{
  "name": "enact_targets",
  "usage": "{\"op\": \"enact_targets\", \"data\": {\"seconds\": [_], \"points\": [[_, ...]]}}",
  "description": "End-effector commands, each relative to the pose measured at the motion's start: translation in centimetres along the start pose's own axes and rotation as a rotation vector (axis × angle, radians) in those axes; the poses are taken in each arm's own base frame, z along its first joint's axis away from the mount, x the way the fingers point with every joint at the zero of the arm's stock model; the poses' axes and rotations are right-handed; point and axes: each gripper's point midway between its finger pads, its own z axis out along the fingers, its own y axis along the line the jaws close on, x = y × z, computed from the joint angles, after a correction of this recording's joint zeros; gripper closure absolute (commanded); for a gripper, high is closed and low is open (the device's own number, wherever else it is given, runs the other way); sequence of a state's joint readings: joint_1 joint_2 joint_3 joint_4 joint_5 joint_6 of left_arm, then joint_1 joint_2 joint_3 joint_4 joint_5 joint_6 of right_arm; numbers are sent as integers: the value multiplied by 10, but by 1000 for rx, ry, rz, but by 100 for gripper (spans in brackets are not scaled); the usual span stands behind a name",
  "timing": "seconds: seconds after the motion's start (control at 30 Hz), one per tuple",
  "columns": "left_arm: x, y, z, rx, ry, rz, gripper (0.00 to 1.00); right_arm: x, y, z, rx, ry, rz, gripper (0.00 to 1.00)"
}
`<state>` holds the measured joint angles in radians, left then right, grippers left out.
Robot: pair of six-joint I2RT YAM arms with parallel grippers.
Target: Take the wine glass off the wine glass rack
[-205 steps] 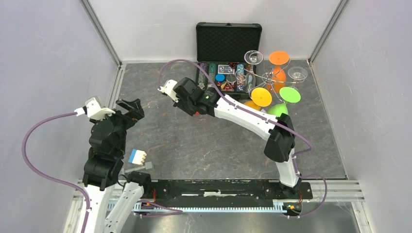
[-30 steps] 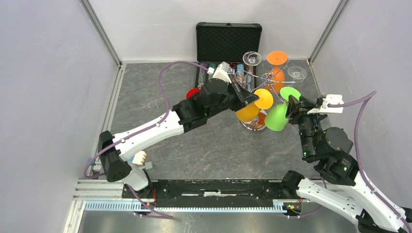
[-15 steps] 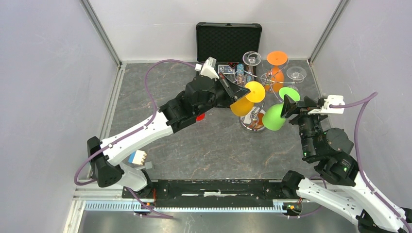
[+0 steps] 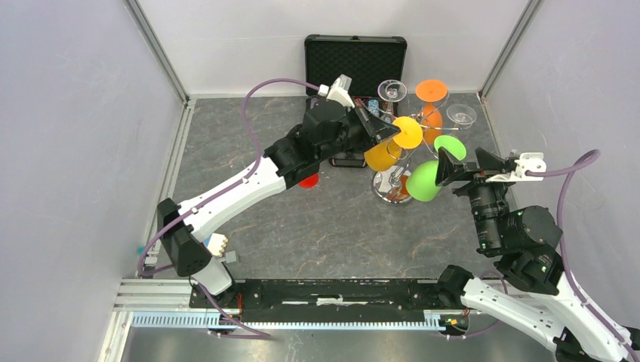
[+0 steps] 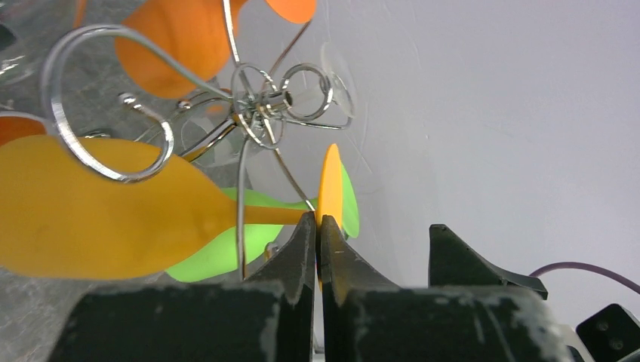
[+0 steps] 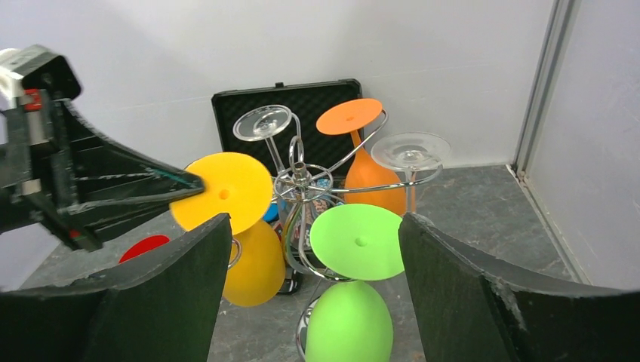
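The left gripper [image 5: 318, 226] is pinched tight on the rim of the yellow wine glass's [image 5: 90, 211] foot disc, low in the middle of its wrist view. The glass hangs tilted, bowl down, at the left side of the wine glass rack [image 4: 392, 188], right of centre in the top view. Whether its stem sits in a hook cannot be told. The right gripper [image 4: 462, 162] is spread wide and holds nothing, just right of a green glass [image 4: 425, 181] on the rack. A black case [image 4: 355, 60] stands open behind.
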<state>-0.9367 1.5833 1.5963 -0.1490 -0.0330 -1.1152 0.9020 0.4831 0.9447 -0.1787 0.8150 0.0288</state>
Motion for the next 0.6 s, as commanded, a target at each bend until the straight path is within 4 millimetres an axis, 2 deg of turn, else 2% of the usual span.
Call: {"op": "enact_targets", "data": {"seconds": [0.0,0.23,0.43,0.57], "points": [[3,-30,7,109,74,46,98,-18,4,-4,-52,-51,30,14],[20,-34,7,158,152,25,98,-25,8,-10,-112,-78,23,9],[38,-44,-4,211,226,10,98,-29,11,-13,-142,-91,37,7],[43,-44,-14,215,244,2,98,-30,11,-14,-146,-95,51,7]]}}
